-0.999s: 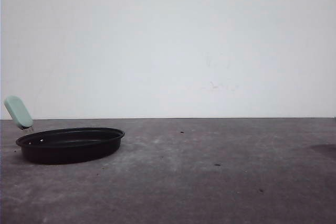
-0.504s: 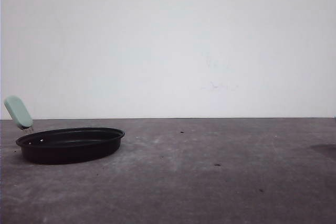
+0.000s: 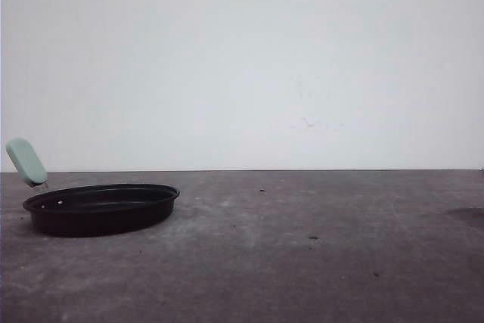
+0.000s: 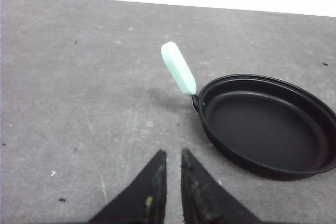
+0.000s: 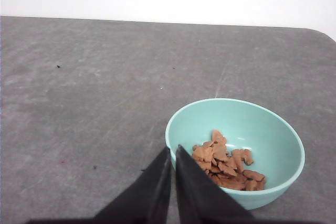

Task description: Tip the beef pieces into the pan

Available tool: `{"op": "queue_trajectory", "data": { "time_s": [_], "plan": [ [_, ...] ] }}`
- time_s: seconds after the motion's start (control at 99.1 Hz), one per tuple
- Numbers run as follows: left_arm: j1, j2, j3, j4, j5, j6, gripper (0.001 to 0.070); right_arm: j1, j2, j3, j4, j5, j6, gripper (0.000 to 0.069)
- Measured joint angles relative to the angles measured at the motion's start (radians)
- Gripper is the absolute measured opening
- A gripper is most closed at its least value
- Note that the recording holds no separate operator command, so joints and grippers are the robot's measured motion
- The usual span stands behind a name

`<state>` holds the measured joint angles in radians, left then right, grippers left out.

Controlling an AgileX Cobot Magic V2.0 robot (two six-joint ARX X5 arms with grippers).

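Orange-brown beef pieces [image 5: 224,162] heaped in teal round bowl [image 5: 236,124] — just ahead of right gripper [image 5: 172,153], jaws nearly pressed together, empty | wide black pan [image 4: 265,125] ahead of left gripper [image 4: 169,157], likewise near-closed | right arm nearer bowl

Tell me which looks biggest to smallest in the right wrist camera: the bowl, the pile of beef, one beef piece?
1. The bowl looks biggest.
2. The pile of beef inside it comes next.
3. One beef piece looks smallest.
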<state>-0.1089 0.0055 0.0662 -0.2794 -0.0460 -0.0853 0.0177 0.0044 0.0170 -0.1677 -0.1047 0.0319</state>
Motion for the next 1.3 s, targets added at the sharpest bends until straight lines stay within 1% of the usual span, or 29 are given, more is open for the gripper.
{"op": "queue_trajectory", "data": {
  "time_s": [0.252,0.403,0.575,0.635,0.817,0.878,1.049,1.13,1.22,1.301],
  "plan": [
    [0.000,0.000,0.000,0.000,0.000,0.000,0.0023,-0.001,0.000,0.000,0.001,0.004,0.001,0.0015],
    [0.000,0.000,0.000,0.000,0.000,0.000,0.0023,-0.001,0.000,0.000,0.005,-0.049,0.022,0.0015],
    [0.000,0.000,0.000,0.000,0.000,0.000,0.0023,-0.001,0.000,0.000,0.000,-0.050,0.029,0.0015],
    [0.000,0.000,0.000,0.000,0.000,0.000,0.0023,-0.001,0.000,0.000,0.000,-0.036,0.028,0.0015],
    [0.000,0.000,0.000,0.000,0.000,0.000,0.0023,0.000,0.000,0.000,-0.008,0.079,0.027,0.0015],
    [0.000,0.000,0.000,0.000,0.000,0.000,0.0023,0.000,0.000,0.000,-0.008,0.103,0.027,0.0015],
    [0.000,0.000,0.000,0.000,0.000,0.000,0.0023,0.000,0.000,0.000,-0.004,0.101,0.030,0.0015],
    [0.000,0.000,0.000,0.000,0.000,-0.002,0.0023,0.000,0.000,0.000,0.010,0.098,0.053,0.0015],
    [0.000,0.000,0.000,0.000,0.016,-0.032,0.0023,0.000,0.000,0.000,0.023,0.098,0.084,0.0015],
    [0.000,0.000,0.000,0.000,0.018,-0.047,0.0023,0.000,0.000,0.000,0.022,0.098,0.117,0.0015]
  ]
}}
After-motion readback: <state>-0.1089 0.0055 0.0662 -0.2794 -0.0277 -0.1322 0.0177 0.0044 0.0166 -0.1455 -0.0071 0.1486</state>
